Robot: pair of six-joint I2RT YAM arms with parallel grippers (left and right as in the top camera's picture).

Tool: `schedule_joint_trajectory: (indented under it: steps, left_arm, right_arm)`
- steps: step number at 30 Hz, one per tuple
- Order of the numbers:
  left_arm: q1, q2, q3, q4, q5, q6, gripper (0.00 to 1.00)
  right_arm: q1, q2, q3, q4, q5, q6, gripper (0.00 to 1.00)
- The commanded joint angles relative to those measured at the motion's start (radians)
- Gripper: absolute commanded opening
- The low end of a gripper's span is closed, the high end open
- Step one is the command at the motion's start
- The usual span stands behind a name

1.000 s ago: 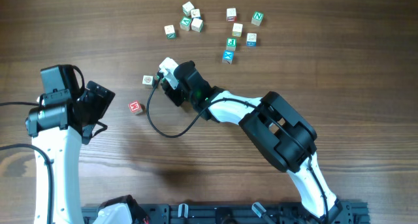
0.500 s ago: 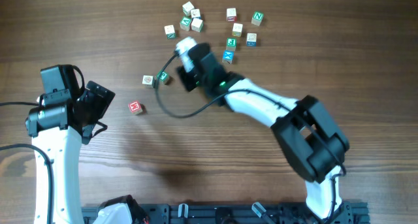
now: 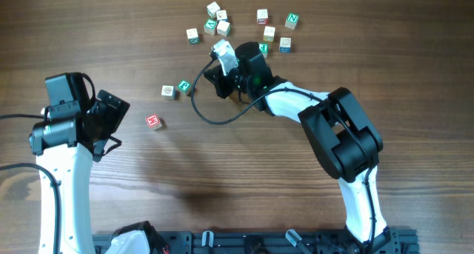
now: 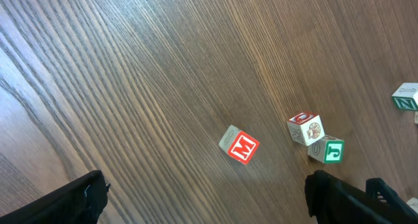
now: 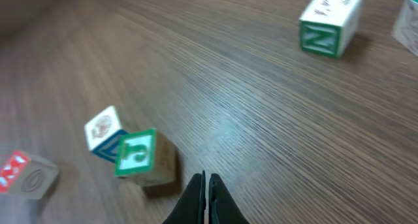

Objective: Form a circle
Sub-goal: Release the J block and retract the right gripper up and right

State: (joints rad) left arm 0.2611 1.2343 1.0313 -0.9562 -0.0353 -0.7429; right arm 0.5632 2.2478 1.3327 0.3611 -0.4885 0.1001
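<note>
Right tool (image 5: 206, 185) pinched empty beside two touching cubes (image 5: 137, 157).

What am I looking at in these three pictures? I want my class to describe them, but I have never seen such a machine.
These are two robot arms working at a wooden table. One picture looks straight down from a camera fixed above. The other two come from small cameras on each arm's wrist, looking out past that arm's own fingers.

Small wooden letter cubes lie scattered on the table. A red M cube lies alone, a green J cube sits beside a picture cube, and a loose group lies farther off. They form no ring yet.

The left gripper is wide open. The right gripper is shut, with its two fingers pressed together. Neither holds anything.
</note>
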Motion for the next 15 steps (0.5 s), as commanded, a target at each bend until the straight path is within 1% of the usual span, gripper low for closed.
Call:
schedule_joint_trajectory:
  steps: [1,11,15]
  left_arm:
    - [0.005,0.006,-0.007,0.003,-0.002,-0.006,1.0]
    - [0.005,0.006,-0.007,0.003,-0.002,-0.006,1.0]
    - [0.005,0.006,-0.007,0.003,-0.002,-0.006,1.0]
  right_arm:
    - [0.016,0.033,0.002,0.026,-0.059,-0.021,0.04]
    - [0.034,0.055,0.002,0.103,-0.05,-0.023,0.04]
    - [0.035,0.055,0.002,0.106,0.019,-0.021,0.04]
